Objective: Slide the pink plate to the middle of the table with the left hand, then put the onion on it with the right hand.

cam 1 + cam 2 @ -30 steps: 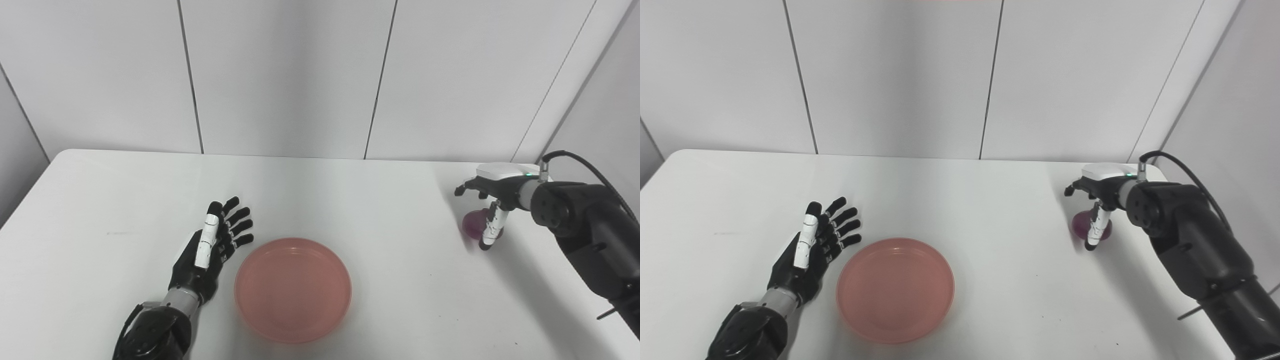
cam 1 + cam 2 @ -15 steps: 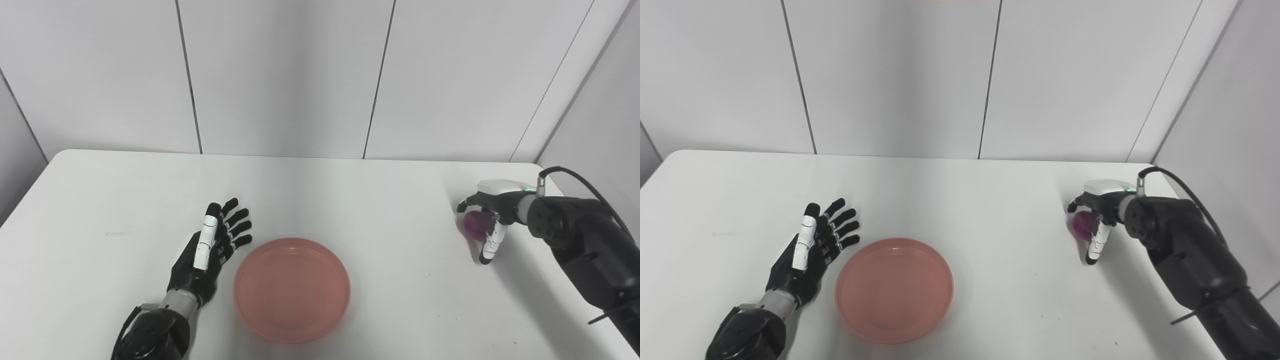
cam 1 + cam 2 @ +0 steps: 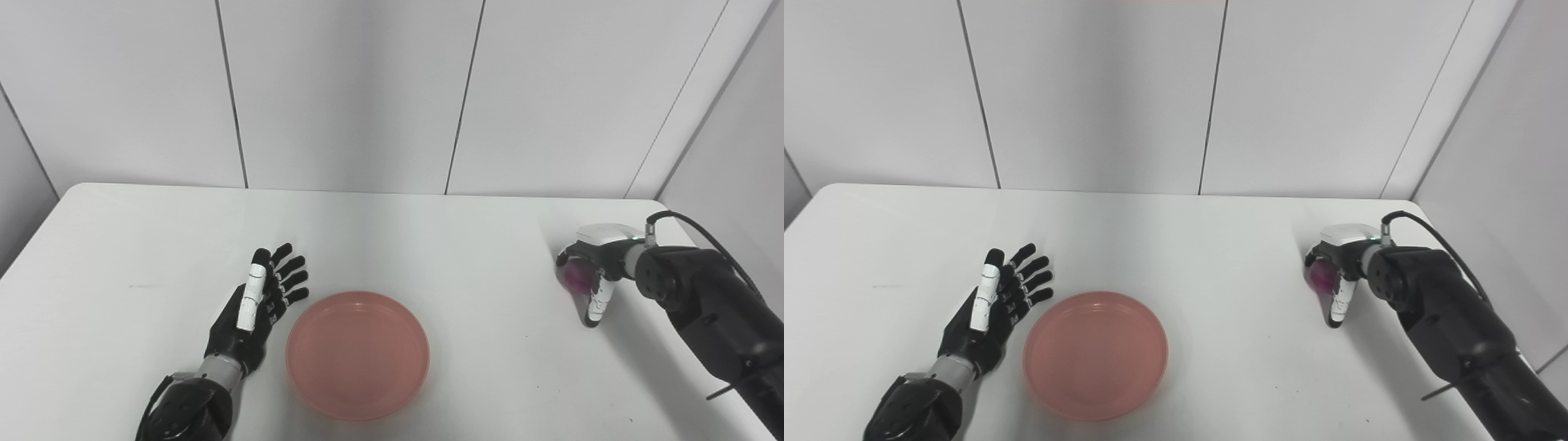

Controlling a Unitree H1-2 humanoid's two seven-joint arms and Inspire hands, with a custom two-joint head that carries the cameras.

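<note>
Curling right hand round onion near table's right edge; thumb pointing down. Resting left hand, fingers spread and empty, just left of plate.

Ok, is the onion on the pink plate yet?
No, the pink plate is bare; the onion sits far right under the right hand.
</note>
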